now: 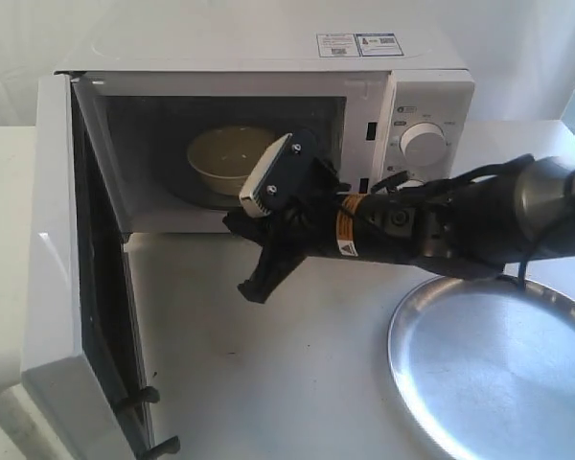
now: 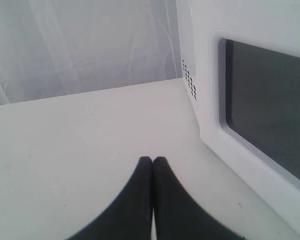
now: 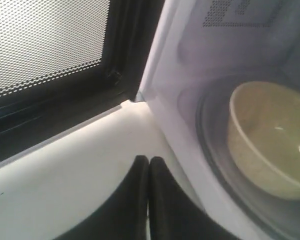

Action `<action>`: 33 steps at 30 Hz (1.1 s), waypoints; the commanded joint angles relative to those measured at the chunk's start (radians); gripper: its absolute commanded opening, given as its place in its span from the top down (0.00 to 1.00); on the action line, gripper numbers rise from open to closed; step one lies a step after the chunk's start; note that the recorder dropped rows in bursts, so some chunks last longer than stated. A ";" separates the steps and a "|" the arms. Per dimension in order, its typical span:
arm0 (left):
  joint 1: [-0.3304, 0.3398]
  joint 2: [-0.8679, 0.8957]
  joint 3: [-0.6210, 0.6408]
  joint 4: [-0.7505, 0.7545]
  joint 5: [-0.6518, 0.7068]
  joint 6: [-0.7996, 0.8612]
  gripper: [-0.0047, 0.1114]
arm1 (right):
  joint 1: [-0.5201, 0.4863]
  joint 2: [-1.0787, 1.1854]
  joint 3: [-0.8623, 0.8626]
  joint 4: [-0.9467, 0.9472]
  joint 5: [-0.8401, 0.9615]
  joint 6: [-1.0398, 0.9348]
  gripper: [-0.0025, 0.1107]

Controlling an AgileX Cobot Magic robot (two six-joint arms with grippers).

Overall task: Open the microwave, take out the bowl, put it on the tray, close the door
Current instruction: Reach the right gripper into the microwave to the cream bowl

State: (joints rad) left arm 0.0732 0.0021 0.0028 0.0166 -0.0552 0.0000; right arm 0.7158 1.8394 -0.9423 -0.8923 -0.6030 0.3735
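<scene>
The white microwave (image 1: 268, 48) stands with its door (image 1: 53, 287) swung wide to the left. Inside on the turntable sits the cream bowl (image 1: 225, 156), seen close in the right wrist view as bowl (image 3: 270, 140). My right gripper (image 1: 253, 286) reaches across from the right and hangs just in front of the cavity's lower edge, below the bowl and apart from it, shut and empty; right gripper (image 3: 149, 160). My left gripper (image 2: 152, 160) is shut and empty over the table on the door's (image 2: 215, 125) outer side. The steel tray (image 1: 489, 374) lies at the front right.
The door's dark mesh window (image 3: 40, 45) lies close beside the right gripper. Two black latch hooks (image 1: 139, 398) stick out of the door's near edge. A white knob (image 1: 424, 142) is on the panel behind the right arm. White curtain backs the table.
</scene>
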 commanded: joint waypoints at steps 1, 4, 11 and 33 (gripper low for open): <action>-0.004 -0.002 -0.003 -0.008 -0.004 0.000 0.96 | 0.004 0.017 -0.082 0.000 0.084 -0.042 0.93; -0.004 -0.002 -0.003 -0.008 -0.004 0.000 0.96 | 0.004 0.051 -0.160 -0.016 0.163 -0.083 0.59; -0.004 -0.002 -0.003 -0.008 -0.004 0.000 0.96 | 0.004 0.201 -0.353 -0.074 0.250 -0.110 0.53; -0.004 -0.002 -0.003 -0.008 -0.004 0.000 0.96 | 0.004 0.358 -0.553 -0.122 0.220 0.115 0.98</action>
State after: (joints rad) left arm 0.0732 0.0021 0.0028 0.0166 -0.0552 0.0000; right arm 0.7182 2.2069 -1.5015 -0.9890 -0.3184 0.4010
